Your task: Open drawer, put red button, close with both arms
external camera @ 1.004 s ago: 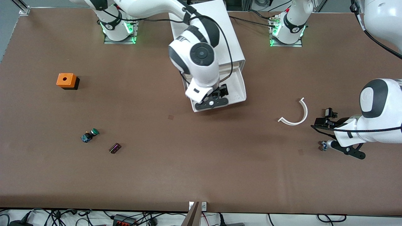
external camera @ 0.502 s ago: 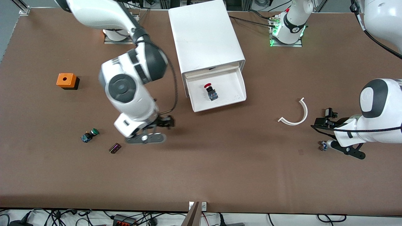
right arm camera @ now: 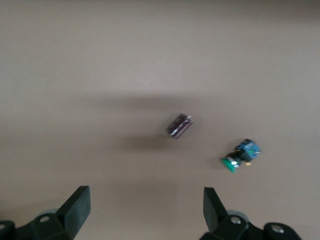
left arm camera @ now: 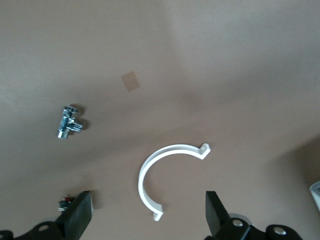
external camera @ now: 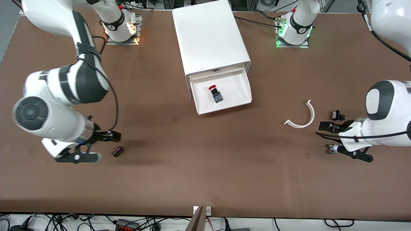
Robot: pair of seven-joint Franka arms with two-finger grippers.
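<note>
The red button (external camera: 214, 93) lies on its side in the open top drawer (external camera: 238, 90) of the white cabinet (external camera: 208, 32). My right gripper (external camera: 107, 138) is open and empty, high over the table toward the right arm's end, far from the drawer. In the right wrist view its open gripper (right arm camera: 145, 210) has bare table between the fingers. My left gripper (external camera: 329, 121) is open and empty over the table toward the left arm's end, where the arm waits. In the left wrist view the open gripper (left arm camera: 146, 215) points at a white C-shaped clip (left arm camera: 165, 170).
A small dark block (external camera: 117, 151) lies beside the right gripper and shows in the right wrist view (right arm camera: 179, 125) with a green-capped switch (right arm camera: 241, 155). The white clip (external camera: 303, 116) and a metal fitting (external camera: 330, 148) lie by the left gripper.
The right arm swung away from over the drawer to the right arm's end of the table, leaving the red button lying in the drawer. The left arm barely moved.
</note>
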